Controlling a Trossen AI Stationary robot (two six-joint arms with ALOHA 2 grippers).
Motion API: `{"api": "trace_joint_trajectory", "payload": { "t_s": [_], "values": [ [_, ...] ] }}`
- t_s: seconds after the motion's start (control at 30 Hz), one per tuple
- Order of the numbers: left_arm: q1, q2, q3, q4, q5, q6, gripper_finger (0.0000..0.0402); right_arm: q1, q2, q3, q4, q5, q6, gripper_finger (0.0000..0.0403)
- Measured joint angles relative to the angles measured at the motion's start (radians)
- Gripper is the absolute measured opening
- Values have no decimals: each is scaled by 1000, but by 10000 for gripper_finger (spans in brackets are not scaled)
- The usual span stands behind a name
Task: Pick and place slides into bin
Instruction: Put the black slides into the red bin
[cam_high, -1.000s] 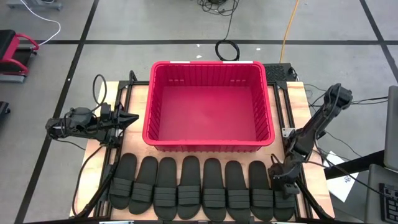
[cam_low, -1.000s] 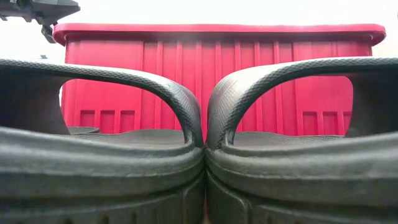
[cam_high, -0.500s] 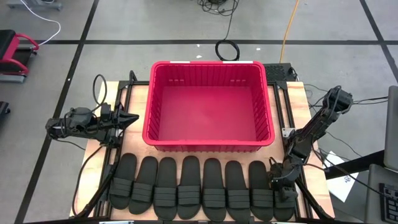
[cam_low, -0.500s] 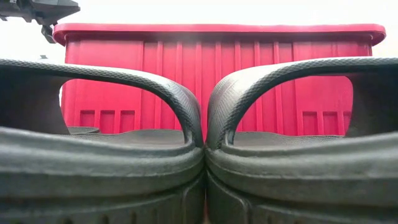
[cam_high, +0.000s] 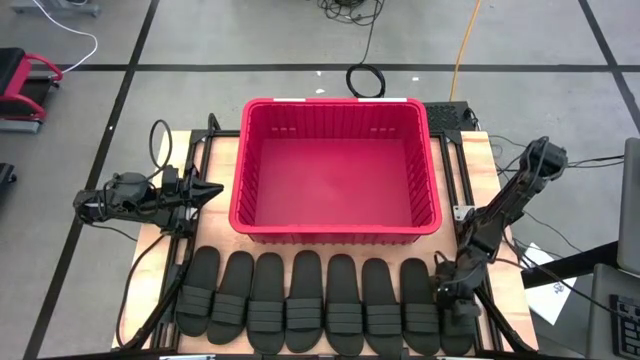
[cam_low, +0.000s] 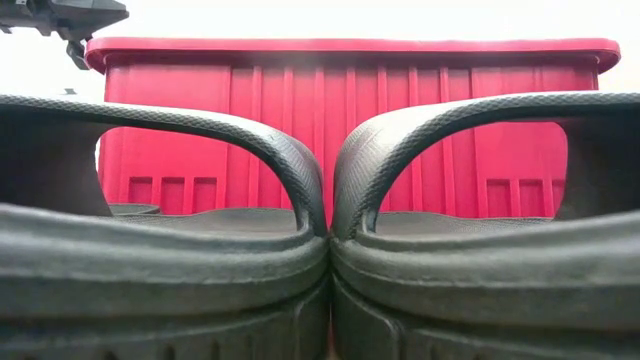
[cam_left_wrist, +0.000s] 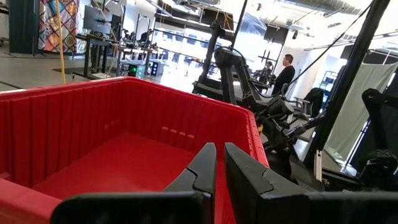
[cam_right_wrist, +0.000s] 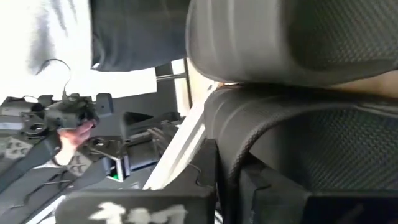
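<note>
Black rubber slides (cam_high: 326, 305) lay in a row on the table's near edge, long axes pointing at the red bin (cam_high: 335, 230) just behind them. The right gripper (cam_high: 452, 292) sat low over the end slide (cam_high: 456, 322) at the row's right, fingers closed, seemingly pinching its edge, though the arm hid the contact. The left gripper (cam_high: 212, 188), fingers nearly together and empty, waited beside the bin's left wall, well apart from the row.

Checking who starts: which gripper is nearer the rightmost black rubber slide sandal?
Right. The right gripper is shut on that slide sandal; the left gripper waits beside the red plastic bin.
</note>
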Motion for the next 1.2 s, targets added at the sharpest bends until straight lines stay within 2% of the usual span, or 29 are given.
{"api": "trace_joint_trajectory", "payload": {
  "t_s": [0.37, 0.5, 0.57, 0.7, 0.87, 1.03, 1.2],
  "values": [
    [0, 0, 0, 0, 0, 0, 31, -1, -150, 2, -22, -13, 46, 4],
    [0, 0, 0, 0, 0, 0, 31, -1, -200, 34, 92, -8, 39, 3],
    [0, 0, 0, 1, 1, 0, 31, -12, -209, 59, 86, -3, 22, 3],
    [0, 0, 0, 0, 3, 0, 31, -43, -197, 150, -43, 66, -71, 3],
    [0, 0, 0, -2, 6, 0, 31, -87, -163, 295, -250, 58, -208, 2],
    [0, 0, 0, -2, 6, 3, 31, -107, -111, 409, -321, 47, -270, 2],
    [0, 0, 0, 1, 5, 29, 31, -167, -82, 496, -489, 31, -360, 2]
  ]
}}
